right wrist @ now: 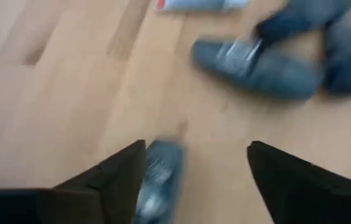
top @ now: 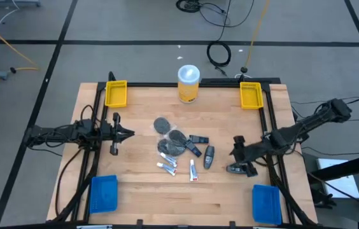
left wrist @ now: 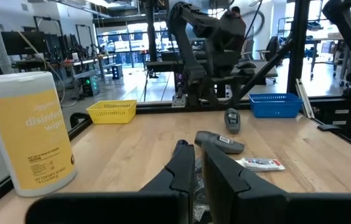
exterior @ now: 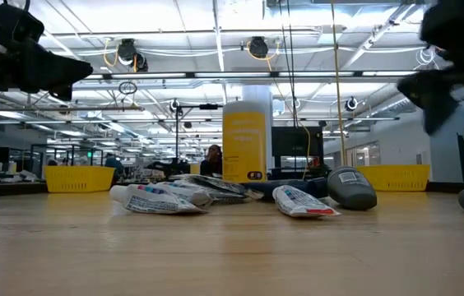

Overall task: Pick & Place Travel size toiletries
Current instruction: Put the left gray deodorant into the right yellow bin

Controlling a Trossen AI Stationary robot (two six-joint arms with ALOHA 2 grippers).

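The right gripper (right wrist: 194, 180) stands wide over a dark grey piece (right wrist: 157, 180) lying on the table (top: 230, 197) between its fingers, unheld. Toiletries (top: 179, 149) lie beyond; the blue bin (top: 267, 203) beside it looks empty.

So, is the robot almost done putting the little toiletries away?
Not nearly. From above, nothing shows inside any basket, like the blue basket. The right pincer is open over one dark grey piece lying on the table, apart from the pile. The left pincer waits at the side. The tubes, wrapped discs and other grey pieces lie in the middle.
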